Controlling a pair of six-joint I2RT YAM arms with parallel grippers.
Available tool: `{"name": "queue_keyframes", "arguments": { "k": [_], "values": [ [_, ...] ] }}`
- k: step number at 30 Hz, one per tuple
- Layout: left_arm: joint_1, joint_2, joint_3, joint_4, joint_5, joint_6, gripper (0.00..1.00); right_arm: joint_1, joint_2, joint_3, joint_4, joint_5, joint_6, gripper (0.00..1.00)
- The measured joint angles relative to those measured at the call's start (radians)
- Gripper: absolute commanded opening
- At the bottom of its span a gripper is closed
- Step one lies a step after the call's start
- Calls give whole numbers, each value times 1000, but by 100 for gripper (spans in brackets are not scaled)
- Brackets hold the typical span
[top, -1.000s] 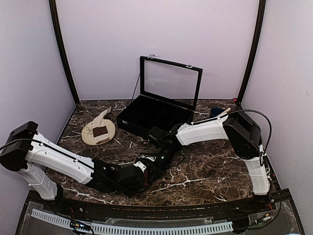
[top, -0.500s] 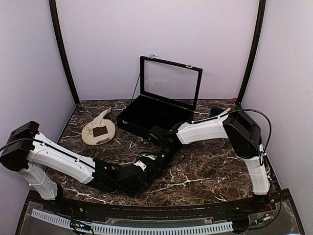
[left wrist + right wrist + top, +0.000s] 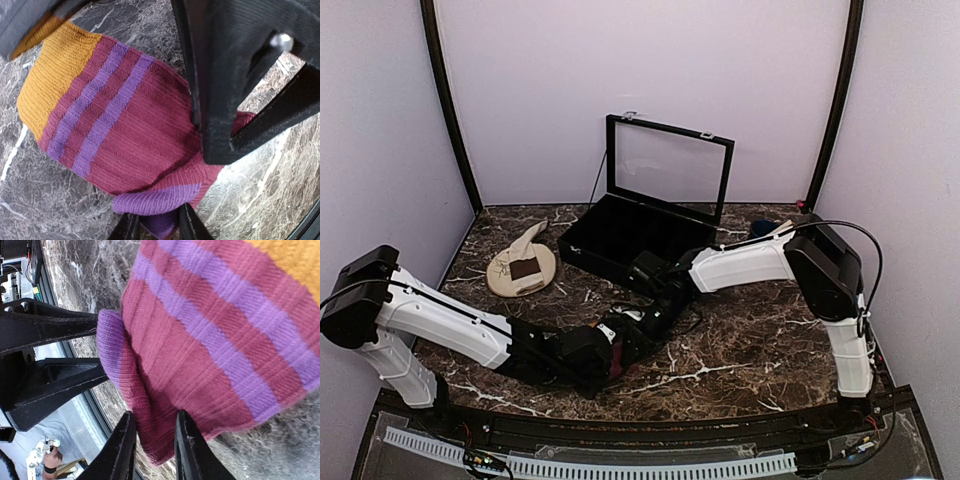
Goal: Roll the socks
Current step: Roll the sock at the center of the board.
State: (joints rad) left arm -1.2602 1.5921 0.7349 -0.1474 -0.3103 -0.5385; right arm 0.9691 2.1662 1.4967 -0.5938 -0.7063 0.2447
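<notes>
Front centre of the table (image 3: 750, 350), both wrists nose to nose over the pink sock (image 3: 125, 125).

- Change: right fingers (image 3: 129, 437) were clamped tight a second ago and have since eased apart. They now stand narrow, straddling the sock's near edge, with fabric filling the gap. Cannot tell whether they pinch it or merely bracket it.
- Left fingers (image 3: 137, 229): drew in a touch, then settled. Narrow, holding the purple toe end between them.
- Top view: right forearm has drawn back slightly toward the far side. A sliver of pink sock (image 3: 620, 358) now shows under the left wrist, more than before.
- Sock itself: mostly flat on the marble, stripes and orange end spread out, only the toe corner bunched and lifted. No roll formed that I can see.
- Cream sock (image 3: 527, 250): on the plate (image 3: 500, 282) at far left, well apart from both arms, unchanged across the views.

Reading: the right side looks to have let go in order to re-grip, leaving the left as the only sure hold. I judge this an early step, the first turn of the toe not yet made. If the right does not catch the edge again, the fold may slump flat. The second sock is not yet begun.
</notes>
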Motion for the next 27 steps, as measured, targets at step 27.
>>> {"name": "queue_keyframes", "arguments": {
  "k": [27],
  "values": [
    [84, -47, -42, 15, 138, -57, 29, -49, -111, -177, 187, 106, 42, 29]
  ]
}}
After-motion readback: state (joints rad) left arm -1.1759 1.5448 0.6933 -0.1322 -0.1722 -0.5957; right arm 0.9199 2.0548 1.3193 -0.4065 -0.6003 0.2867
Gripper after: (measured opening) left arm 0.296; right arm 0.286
